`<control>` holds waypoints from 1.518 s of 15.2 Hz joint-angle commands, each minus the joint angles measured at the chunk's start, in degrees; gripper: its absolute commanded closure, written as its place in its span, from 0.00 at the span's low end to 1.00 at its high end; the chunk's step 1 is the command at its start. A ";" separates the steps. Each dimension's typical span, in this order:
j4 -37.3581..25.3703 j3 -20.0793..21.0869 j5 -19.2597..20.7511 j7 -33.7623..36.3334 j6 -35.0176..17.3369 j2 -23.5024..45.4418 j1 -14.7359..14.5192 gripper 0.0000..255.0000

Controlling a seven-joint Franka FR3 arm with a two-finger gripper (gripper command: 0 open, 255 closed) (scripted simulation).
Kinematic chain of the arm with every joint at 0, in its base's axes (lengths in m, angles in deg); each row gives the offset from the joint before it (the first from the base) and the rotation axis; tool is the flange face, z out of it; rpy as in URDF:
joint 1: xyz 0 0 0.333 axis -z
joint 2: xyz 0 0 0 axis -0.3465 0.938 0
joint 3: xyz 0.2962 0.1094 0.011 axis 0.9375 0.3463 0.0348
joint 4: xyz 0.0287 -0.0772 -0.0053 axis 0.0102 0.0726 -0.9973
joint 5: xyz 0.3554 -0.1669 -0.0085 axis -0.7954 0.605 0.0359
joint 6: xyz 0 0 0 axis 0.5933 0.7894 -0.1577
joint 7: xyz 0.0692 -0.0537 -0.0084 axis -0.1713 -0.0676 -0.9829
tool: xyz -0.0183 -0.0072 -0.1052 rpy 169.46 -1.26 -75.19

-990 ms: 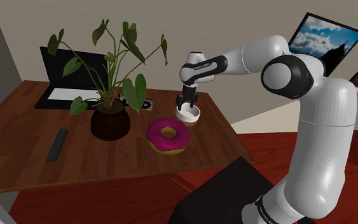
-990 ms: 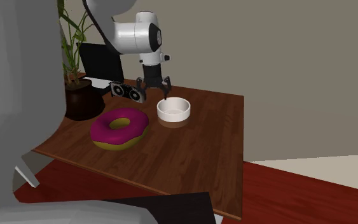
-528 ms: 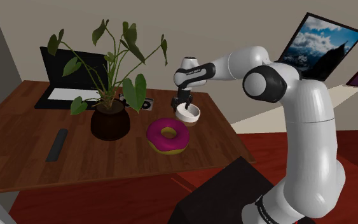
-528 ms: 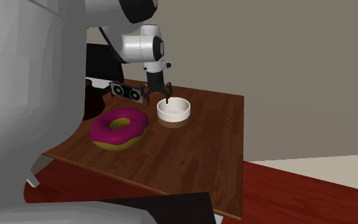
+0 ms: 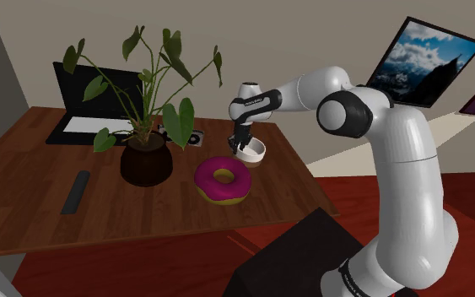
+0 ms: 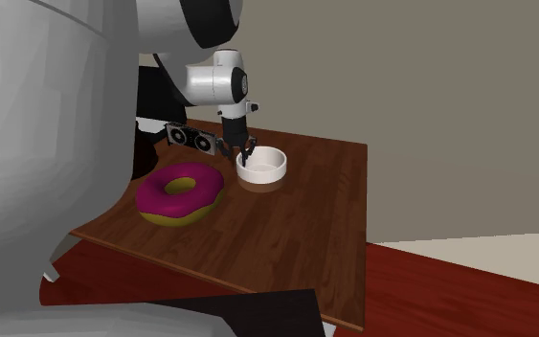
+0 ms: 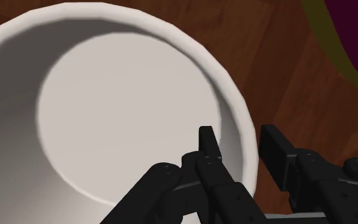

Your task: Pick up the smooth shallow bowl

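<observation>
The hand (image 7: 241,143) is down at the white shallow bowl (image 7: 126,108), its fingers (image 7: 276,149) partly open and straddling the rim, one inside the wall and one outside, with no firm clamp visible. I judge the approach done, with closing and lifting left to do. The bowl sits flat on the wooden tabletop (image 5: 24,194), just beyond the pink-iced doughnut (image 5: 223,180), and is empty; the dark pot (image 5: 146,162) nearby holds a leafy plant (image 5: 179,118).
</observation>
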 commanded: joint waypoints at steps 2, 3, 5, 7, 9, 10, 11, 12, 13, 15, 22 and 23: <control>0.01 0.00 0.00 0.00 -0.06 0.03 0.00 1.00; 0.01 0.00 0.00 0.00 -0.06 0.03 0.00 1.00; 0.03 0.00 0.00 0.00 -0.07 0.02 0.00 1.00; 0.00 0.00 0.00 0.00 -0.05 0.04 0.00 1.00; 0.05 -0.02 0.03 0.01 0.40 -0.46 -0.03 1.00; 0.05 -0.05 0.05 0.01 0.88 -0.95 -0.05 1.00; 0.04 -0.07 0.08 0.01 1.37 -1.43 -0.06 1.00; 0.01 -0.10 0.11 0.02 1.87 -1.90 -0.08 1.00; -0.07 -0.12 0.14 0.02 2.39 -2.34 -0.10 1.00; -0.21 -0.17 0.19 0.02 3.43 -3.23 -0.13 1.00; -1.13 -0.31 0.38 0.02 7.22 -6.11 -0.23 1.00; -1.33 -0.33 0.41 0.02 7.79 -6.48 -0.24 1.00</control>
